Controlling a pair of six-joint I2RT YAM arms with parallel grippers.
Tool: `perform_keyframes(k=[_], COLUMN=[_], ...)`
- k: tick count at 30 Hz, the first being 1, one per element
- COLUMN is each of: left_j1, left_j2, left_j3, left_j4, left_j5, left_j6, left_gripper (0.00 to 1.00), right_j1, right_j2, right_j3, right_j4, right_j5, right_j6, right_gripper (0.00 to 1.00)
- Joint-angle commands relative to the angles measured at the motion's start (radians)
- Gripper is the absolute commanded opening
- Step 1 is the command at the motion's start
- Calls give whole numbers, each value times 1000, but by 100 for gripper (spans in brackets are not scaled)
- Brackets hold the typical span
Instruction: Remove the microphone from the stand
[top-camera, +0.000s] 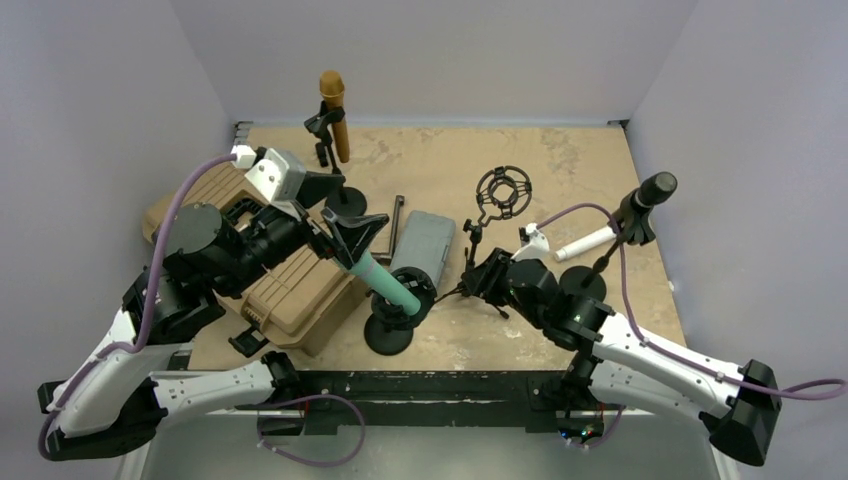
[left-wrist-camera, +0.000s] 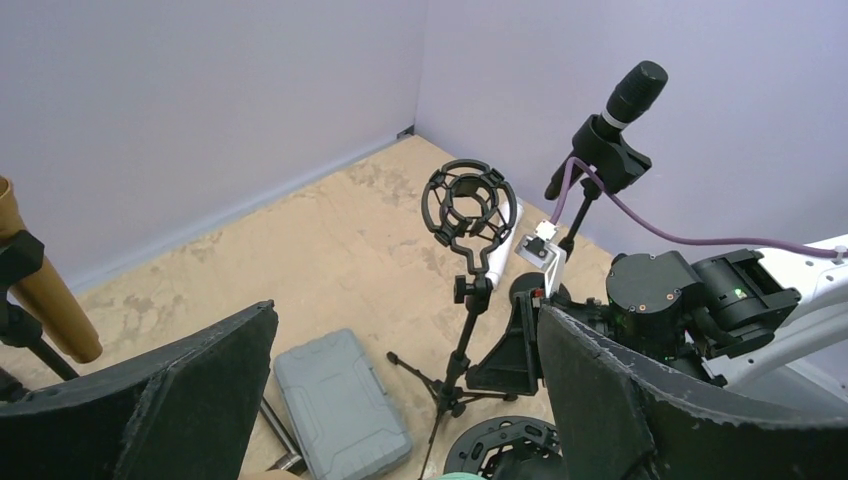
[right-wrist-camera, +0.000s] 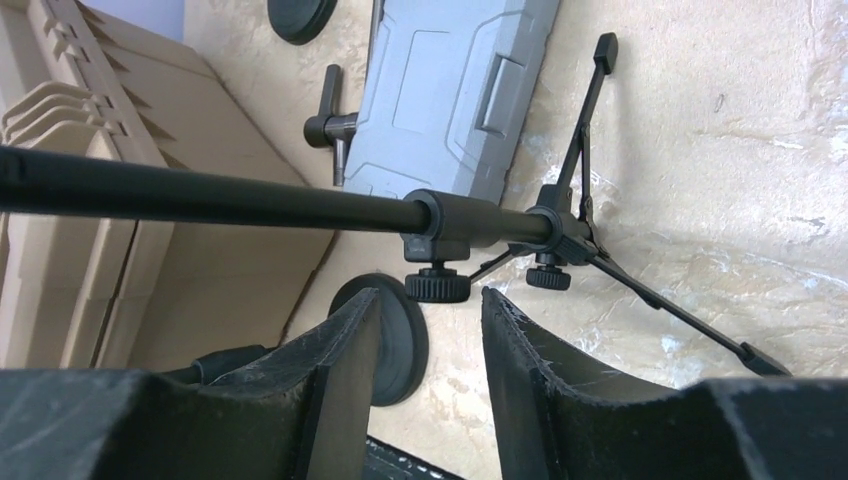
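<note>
A teal microphone (top-camera: 388, 283) sits tilted in a clip on a stand with a round black base (top-camera: 388, 338) at the front centre. My left gripper (top-camera: 350, 236) is at the microphone's upper end, which its fingers hide. In the left wrist view the left gripper (left-wrist-camera: 408, 315) is wide open, with a teal sliver (left-wrist-camera: 468, 477) at the bottom edge between the fingers. My right gripper (top-camera: 478, 272) is open and empty, low beside the tripod stand. In the right wrist view the right gripper (right-wrist-camera: 430, 300) points at the tripod pole (right-wrist-camera: 250, 200), just under its knob (right-wrist-camera: 436, 285).
A gold microphone (top-camera: 333, 110) stands in a stand at the back left. A black microphone (top-camera: 652, 190) is on a stand at the right, and a white one (top-camera: 585, 243) lies on the table. An empty shock mount (top-camera: 503, 192) tops the tripod. A grey case (top-camera: 420, 245) and tan cases (top-camera: 300, 290) lie nearby.
</note>
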Motion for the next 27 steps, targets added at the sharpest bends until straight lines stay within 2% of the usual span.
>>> perform_keyframes(k=[1, 7, 13, 18, 19, 22, 27], left_j1=[-4, -4, -3, -4, -4, -5, -4], left_j2=[-8, -7, -11, -11, -10, -11, -7], left_j3=[-7, -4, -4, -6, -5, -9, -10], left_j4=[67, 61, 57, 57, 55, 56, 55], left_j5=[-29, -24, -29, -32, -32, -30, -30], left_j6=[27, 28, 30, 33, 33, 32, 35], left_gripper=[100, 100, 100, 100, 100, 100, 100], right_j1=[-9, -9, -9, -8, -7, 9, 104], right_j2=[32, 89, 161, 185, 190, 238, 399], right_j3=[8, 48, 91, 116, 125, 192, 310], right_j4=[85, 61, -3, -18, -33, -157, -451], right_j5=[22, 62, 130, 122, 132, 201, 456], right_j6=[-37, -92, -144, -185, -191, -206, -138], right_gripper=[40, 35, 25, 23, 19, 0, 0])
